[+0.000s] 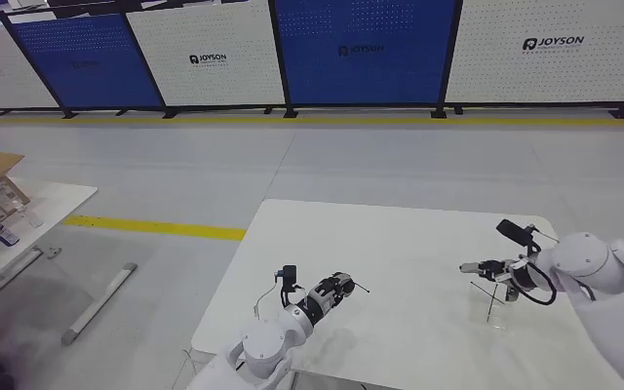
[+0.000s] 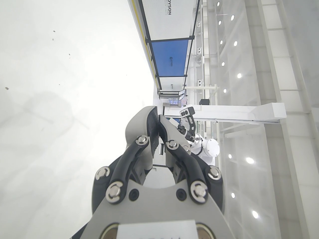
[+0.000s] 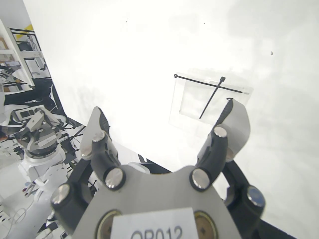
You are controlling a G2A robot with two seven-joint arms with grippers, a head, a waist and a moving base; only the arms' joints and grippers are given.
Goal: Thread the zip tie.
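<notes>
2 black zip ties (image 3: pixel 216 87) lie crossed on a clear tray (image 3: pixel 177 100) on the white table (image 1: pixel 390 244). The right hand (image 3: pixel 164 105) hangs just beside the tray, fingers spread wide and gripping nothing, 1 fingertip (image 3: pixel 228 108) near the tray's edge. The left hand (image 2: pixel 157 116) is well apart from the tray, over the table. Its fingers are pressed together, and I cannot tell whether anything sits between them.

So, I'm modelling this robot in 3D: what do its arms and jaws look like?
Left arm and right arm have rounded white shells with a black camera and cable at each wrist. The jaws are pale grey with black ribbed pads, driven by black links on silver pins from a grey metal plate carrying a white label.
</notes>
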